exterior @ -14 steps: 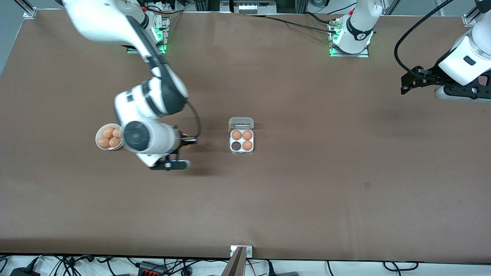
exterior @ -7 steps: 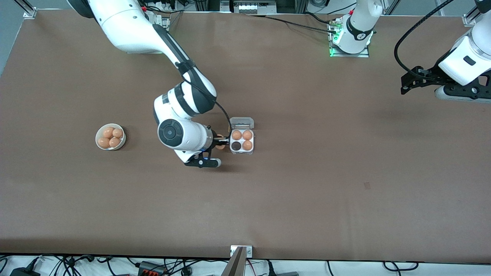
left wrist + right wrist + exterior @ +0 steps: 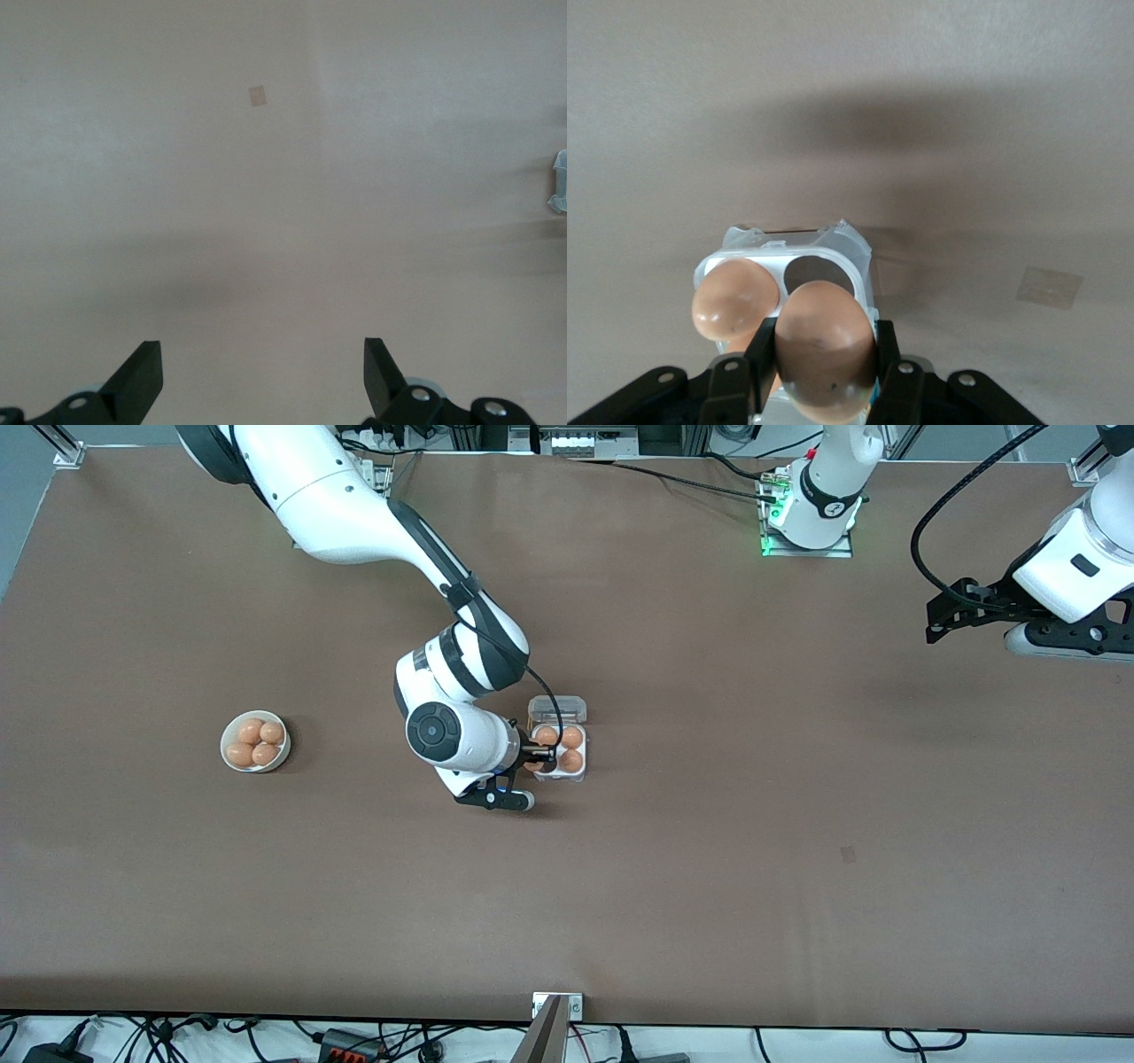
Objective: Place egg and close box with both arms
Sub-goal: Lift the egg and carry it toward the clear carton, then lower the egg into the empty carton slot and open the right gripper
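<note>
Brown egg clamped in the right pincer over the box. Left pincer waits, spread wide, empty, above bare bench.

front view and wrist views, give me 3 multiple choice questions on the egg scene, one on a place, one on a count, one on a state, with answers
1. Where is the right gripper?
A. over the box
B. over the bowl
C. parked at the table's edge

2. How many eggs lie in the bowl?
A. two
B. four
C. six

3. What state is the left gripper in?
A. shut on an egg
B. shut on the lid
C. open and holding nothing

Answers:
1. A, the front view shows it over the box, at the corner cell nearest the camera on the right arm's side, with the lid standing open.
2. B, four brown eggs are countable in the bowl in the front view.
3. C, the left wrist view shows its fingers spread wide over the bare table, while the right gripper is shut on an egg.
</note>
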Controlling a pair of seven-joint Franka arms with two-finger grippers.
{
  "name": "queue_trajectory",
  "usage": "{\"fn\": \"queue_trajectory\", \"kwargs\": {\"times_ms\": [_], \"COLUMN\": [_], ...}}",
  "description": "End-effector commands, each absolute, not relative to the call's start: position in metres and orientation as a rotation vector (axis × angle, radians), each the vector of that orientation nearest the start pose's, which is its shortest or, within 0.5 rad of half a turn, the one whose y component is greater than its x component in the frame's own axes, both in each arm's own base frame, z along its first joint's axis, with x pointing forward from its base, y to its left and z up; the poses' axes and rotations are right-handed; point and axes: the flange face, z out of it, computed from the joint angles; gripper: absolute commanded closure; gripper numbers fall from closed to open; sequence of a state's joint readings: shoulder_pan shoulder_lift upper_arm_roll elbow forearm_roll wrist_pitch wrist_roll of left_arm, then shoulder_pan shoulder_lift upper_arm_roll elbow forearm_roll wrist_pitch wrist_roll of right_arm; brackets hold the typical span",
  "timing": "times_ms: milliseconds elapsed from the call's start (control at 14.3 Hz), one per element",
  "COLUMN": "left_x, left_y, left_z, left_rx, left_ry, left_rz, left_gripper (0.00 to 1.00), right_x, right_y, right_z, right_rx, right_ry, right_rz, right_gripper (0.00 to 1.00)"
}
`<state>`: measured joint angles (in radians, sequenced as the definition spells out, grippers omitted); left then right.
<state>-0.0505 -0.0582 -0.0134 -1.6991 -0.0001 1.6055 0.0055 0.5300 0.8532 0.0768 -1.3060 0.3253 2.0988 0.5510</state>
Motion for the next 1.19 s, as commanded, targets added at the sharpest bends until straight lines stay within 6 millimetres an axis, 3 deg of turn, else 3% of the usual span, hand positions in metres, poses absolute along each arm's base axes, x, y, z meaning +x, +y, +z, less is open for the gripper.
{"fn": "queue_trajectory", "kwargs": {"times_ms": [0, 140, 280, 350, 420, 700, 911, 981, 1121], "left_x": [0.537, 0.537, 0.537, 0.536, 0.535, 0.535, 0.535, 0.535, 0.535], "left_y": [-0.032, -0.031, -0.030, -0.028, -0.028, -0.028, -0.028, -0.028, -0.027], "left_z": [0.604, 0.604, 0.604, 0.603, 0.602, 0.602, 0.602, 0.602, 0.602], "left_rx": [-3.122, -3.122, -3.122, -3.123, -3.124, -3.124, -3.124, -3.124, -3.125], "left_ry": [0.113, 0.109, 0.106, 0.101, 0.099, 0.099, 0.099, 0.099, 0.096], "left_rz": [0.059, 0.059, 0.064, 0.083, 0.093, 0.093, 0.093, 0.093, 0.093], "left_gripper": [0.00, 0.00, 0.00, 0.00, 0.00, 0.00, 0.00, 0.00, 0.00], "right_x": [0.605, 0.592, 0.590, 0.591, 0.594, 0.595, 0.597, 0.603, 0.620], "right_y": [0.438, 0.454, 0.455, 0.453, 0.450, 0.447, 0.437, 0.430, 0.408], "right_z": [0.220, 0.217, 0.217, 0.220, 0.222, 0.228, 0.249, 0.263, 0.312], "right_rx": [-2.821, -2.827, -2.830, -2.828, -2.827, -2.833, -2.855, -2.857, -2.865], "right_ry": [0.270, 0.246, 0.269, 0.276, 0.282, 0.277, 0.266, 0.269, 0.268], "right_rz": [0.358, 0.373, 0.392, 0.390, 0.385, 0.398, 0.426, 0.424, 0.409], "right_gripper": [0.82, 0.82, 0.79, 0.48, 0.04, 0.00, 0.00, 0.00, 0.00]}}
